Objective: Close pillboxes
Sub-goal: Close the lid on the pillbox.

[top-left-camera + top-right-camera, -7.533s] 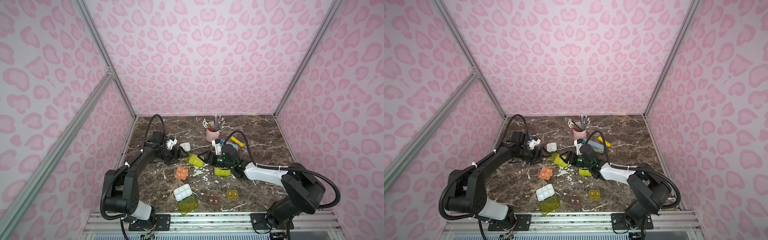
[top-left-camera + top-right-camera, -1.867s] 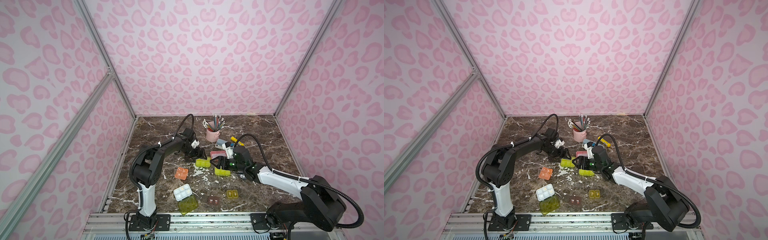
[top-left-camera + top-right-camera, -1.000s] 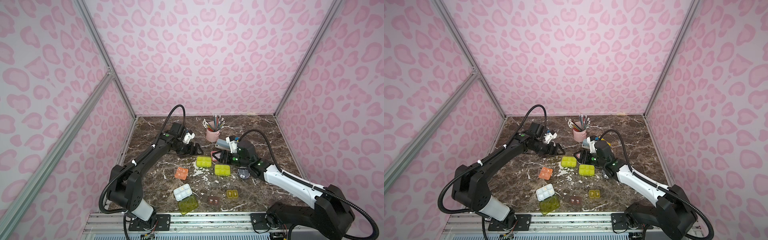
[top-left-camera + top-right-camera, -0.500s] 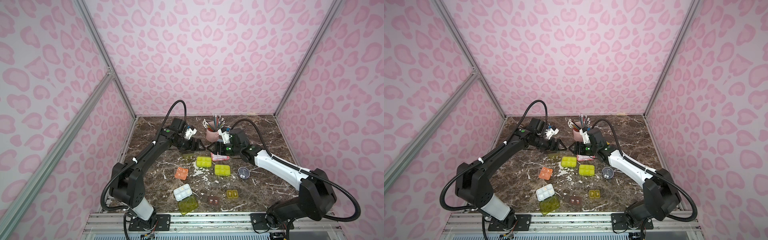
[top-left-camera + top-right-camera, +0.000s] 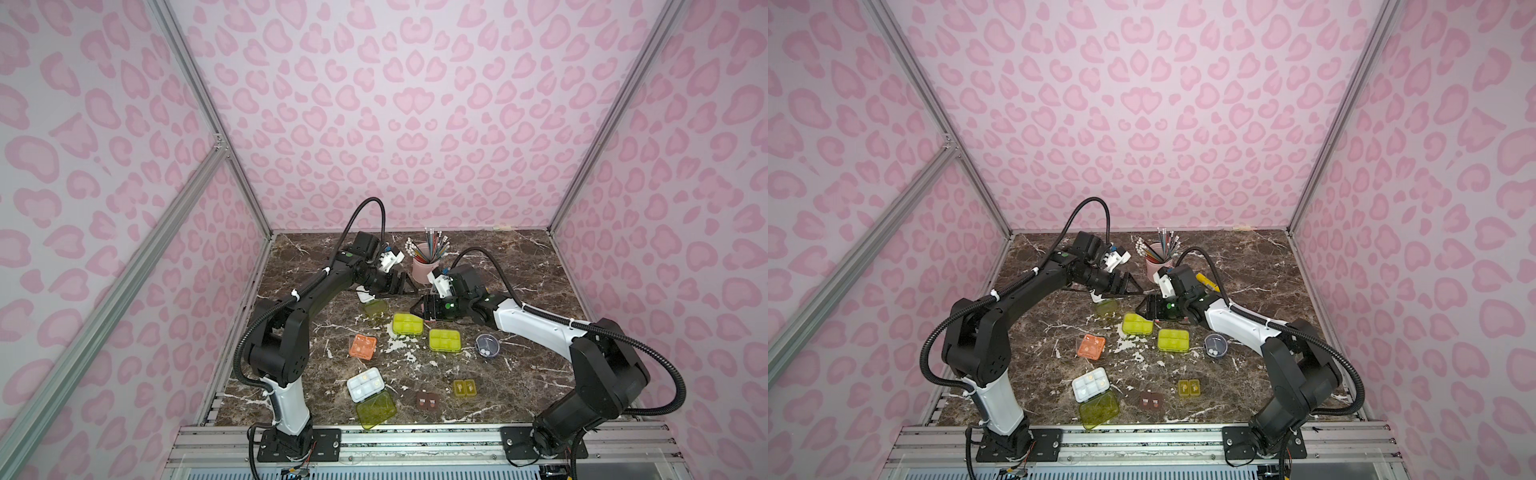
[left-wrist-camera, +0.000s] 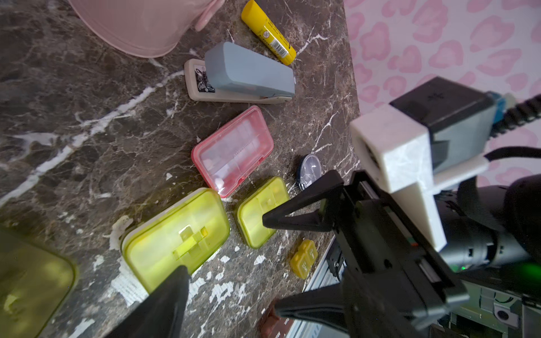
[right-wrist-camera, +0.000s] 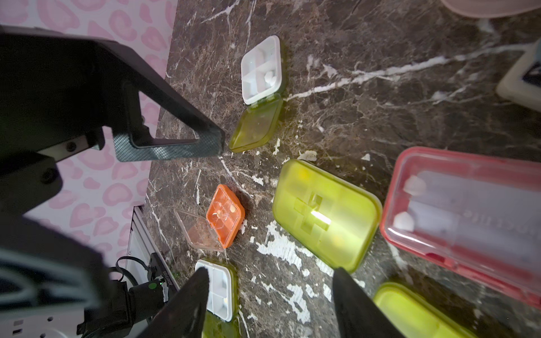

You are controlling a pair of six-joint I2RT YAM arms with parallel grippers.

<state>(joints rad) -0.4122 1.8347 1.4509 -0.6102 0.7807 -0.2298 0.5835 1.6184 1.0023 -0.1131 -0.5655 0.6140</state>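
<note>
Two yellow-green pillboxes [image 5: 408,324] [image 5: 444,340] lie shut mid-table. A third [image 5: 365,296] stands open at the back, its lid [image 5: 376,308] flat on the marble. Another white tray [image 5: 365,385] lies open near the front edge. The orange box [image 5: 363,345] has its clear lid up. The pink box [image 6: 232,150] looks shut, as do the round dark-blue [image 5: 486,346], olive [image 5: 464,387] and brown [image 5: 428,401] ones. My left gripper [image 5: 405,287] hovers open beside the back open box. My right gripper [image 7: 269,270] hangs open and empty above the pink box.
A pink cup of pencils [image 5: 424,268] stands at the back, just behind both grippers. A grey-blue stapler [image 6: 248,76] and a yellow glue stick [image 6: 268,32] lie beside it. The two grippers' fingertips are close together. White flecks dot the marble.
The right gripper has moved slightly right over the pink box, its jaws a little narrower. The left gripper has edged right. The left middle yellow-green box, askew seconds ago, is straight.
</note>
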